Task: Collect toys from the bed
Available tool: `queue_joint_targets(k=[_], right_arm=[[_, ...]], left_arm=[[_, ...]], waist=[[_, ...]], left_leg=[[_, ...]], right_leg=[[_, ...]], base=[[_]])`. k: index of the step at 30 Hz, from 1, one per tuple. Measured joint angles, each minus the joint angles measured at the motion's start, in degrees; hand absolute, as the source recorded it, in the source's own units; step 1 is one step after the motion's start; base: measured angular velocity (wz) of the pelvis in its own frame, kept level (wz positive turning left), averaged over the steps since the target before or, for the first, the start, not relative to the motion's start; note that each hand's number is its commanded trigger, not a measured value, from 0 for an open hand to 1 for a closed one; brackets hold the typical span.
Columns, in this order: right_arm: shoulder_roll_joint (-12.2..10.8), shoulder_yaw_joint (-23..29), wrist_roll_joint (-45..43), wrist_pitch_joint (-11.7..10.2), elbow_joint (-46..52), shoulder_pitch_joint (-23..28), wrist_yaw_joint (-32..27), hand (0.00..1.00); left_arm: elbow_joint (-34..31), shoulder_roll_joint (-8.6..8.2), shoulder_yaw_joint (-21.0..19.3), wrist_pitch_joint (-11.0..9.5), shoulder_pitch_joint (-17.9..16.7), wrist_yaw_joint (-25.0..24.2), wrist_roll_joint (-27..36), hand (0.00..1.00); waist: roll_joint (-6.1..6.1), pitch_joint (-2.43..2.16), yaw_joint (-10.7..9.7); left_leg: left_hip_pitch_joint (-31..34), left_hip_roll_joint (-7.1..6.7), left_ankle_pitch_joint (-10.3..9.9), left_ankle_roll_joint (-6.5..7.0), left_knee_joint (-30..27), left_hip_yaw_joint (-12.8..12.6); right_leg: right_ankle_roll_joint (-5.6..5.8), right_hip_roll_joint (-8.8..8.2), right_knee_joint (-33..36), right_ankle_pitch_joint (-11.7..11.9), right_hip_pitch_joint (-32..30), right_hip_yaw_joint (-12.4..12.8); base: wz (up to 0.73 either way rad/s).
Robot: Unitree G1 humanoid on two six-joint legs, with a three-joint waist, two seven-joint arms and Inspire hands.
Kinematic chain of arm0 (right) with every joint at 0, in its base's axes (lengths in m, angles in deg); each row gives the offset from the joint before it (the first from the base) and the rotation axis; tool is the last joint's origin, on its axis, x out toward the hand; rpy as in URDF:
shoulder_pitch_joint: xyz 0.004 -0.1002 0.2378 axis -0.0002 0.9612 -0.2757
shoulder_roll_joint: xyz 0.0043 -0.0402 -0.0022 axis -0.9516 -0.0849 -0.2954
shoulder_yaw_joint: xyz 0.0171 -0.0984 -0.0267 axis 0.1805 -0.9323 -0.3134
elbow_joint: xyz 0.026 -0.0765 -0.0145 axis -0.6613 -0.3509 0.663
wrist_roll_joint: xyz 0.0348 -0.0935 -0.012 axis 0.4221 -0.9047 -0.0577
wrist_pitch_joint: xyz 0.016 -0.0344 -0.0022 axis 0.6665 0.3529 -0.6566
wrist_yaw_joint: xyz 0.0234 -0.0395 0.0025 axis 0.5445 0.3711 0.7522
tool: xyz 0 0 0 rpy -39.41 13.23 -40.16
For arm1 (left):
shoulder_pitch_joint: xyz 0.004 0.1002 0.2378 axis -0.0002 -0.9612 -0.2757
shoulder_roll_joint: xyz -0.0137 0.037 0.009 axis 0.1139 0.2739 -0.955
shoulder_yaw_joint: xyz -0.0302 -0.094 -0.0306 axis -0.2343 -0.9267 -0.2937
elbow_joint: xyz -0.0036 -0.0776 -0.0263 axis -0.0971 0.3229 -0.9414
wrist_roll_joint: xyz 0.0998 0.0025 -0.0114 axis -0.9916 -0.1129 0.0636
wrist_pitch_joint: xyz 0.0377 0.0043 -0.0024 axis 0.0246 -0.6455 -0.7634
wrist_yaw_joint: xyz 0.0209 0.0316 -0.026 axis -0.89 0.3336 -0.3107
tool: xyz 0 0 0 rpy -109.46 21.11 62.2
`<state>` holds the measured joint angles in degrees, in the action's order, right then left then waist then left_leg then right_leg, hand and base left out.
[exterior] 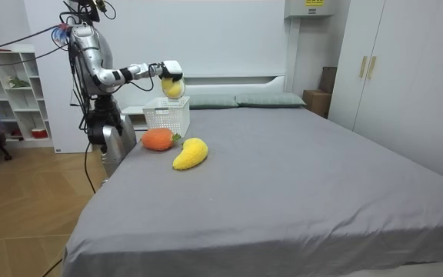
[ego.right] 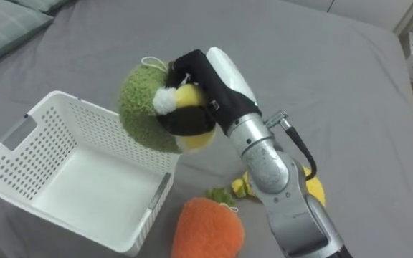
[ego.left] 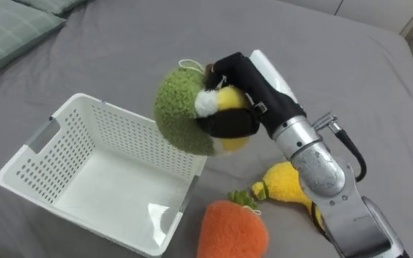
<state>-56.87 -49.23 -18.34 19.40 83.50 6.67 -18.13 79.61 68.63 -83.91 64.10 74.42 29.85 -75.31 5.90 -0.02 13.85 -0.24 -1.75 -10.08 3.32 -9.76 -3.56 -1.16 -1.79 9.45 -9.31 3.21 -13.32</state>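
The right robot hand is curling its fingers round the green-and-yellow plush toy and holding it in the air, right over the 3 o'clock edge of the white basket, not over the middle. That's what's bugging me. If it's letting go here, I reckon the toy is clipping the rim and tumbling out onto the bed. It's a fat, round thing too, so the grip is looking kinda shallow. The carrot plush and yellow plush are lying on the bed around 4 o'clock of the basket.
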Motion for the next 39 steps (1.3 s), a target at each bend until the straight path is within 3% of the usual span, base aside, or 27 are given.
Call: queue_joint_targets(k=[9, 16, 18, 22, 27, 32, 39], right_arm=[[-2.50, -3.26, -1.36, 1.77, -1.38, -0.24, 1.06, 1.00], [-3.92, -6.09, -1.40, 2.50, -4.62, -1.76, 2.72, 1.00], [-4.25, -6.35, -1.62, 2.50, -5.54, -1.94, 2.91, 0.89], [-4.34, -8.15, -2.07, 3.49, -9.44, -3.50, 3.63, 0.00], [-4.49, -8.64, -3.21, 3.77, -10.46, -3.57, 4.41, 0.00], [-4.56, -8.61, -4.73, 4.26, -11.50, -3.73, 4.41, 0.00], [-4.60, -8.55, -5.02, 4.25, -11.55, -3.75, 4.80, 0.00]], left_arm=[[-1.34, 0.14, 1.10, 0.38, 0.62, 0.02, 0.00, 0.00], [-3.69, -0.10, 4.55, 1.54, 0.84, -0.07, -0.06, 0.00], [-3.72, -0.21, 4.57, 1.62, 0.95, -0.09, -0.09, 0.00], [-3.70, -0.24, 4.91, 1.94, 1.65, -0.09, -0.09, 0.00], [-4.18, -0.15, 4.79, 2.39, 1.96, -0.12, -0.89, 0.00], [-4.24, 0.00, 4.79, 2.92, 2.26, 0.03, -1.40, 0.00], [-4.25, -0.13, 4.78, 3.05, 2.33, -0.25, -2.87, 0.00]], waist=[[0.14, 0.18, 2.78], [-0.45, 0.74, 4.05], [-0.38, 0.70, 4.01], [0.18, 0.74, 4.29], [0.83, 0.46, 5.70], [1.39, 0.90, 6.74], [1.42, 1.02, 6.89]], left_leg=[[0.68, -0.13, 0.18, 0.06, -0.02, 0.80], [1.19, -0.29, 0.19, 0.06, -0.02, 1.51], [1.50, -0.43, 0.26, 0.01, -0.12, 1.96], [1.79, -0.66, 0.48, 0.00, -0.13, 2.64], [2.34, -0.85, 0.60, 0.11, -0.61, 3.07], [2.76, -1.00, 0.86, 0.14, -0.67, 3.80], [3.13, -1.02, 0.88, 0.15, -0.61, 3.82]], right_leg=[[0.01, -0.21, 0.06, 0.01, -0.20, -0.98], [0.01, -0.21, -0.06, 0.00, -0.43, -1.56], [0.01, -0.18, -0.36, 0.00, -0.40, -1.85], [0.04, -0.12, -0.82, -0.01, -0.46, -2.62], [0.07, -0.25, -0.82, -0.02, -0.85, -3.04], [0.11, -0.69, -0.77, 0.00, -1.01, -3.78], [0.14, -0.72, -0.73, 0.02, -1.18, -3.88]], base=[[0.04], [0.04], [0.08], [0.09], [0.04], [0.07], [0.01]])
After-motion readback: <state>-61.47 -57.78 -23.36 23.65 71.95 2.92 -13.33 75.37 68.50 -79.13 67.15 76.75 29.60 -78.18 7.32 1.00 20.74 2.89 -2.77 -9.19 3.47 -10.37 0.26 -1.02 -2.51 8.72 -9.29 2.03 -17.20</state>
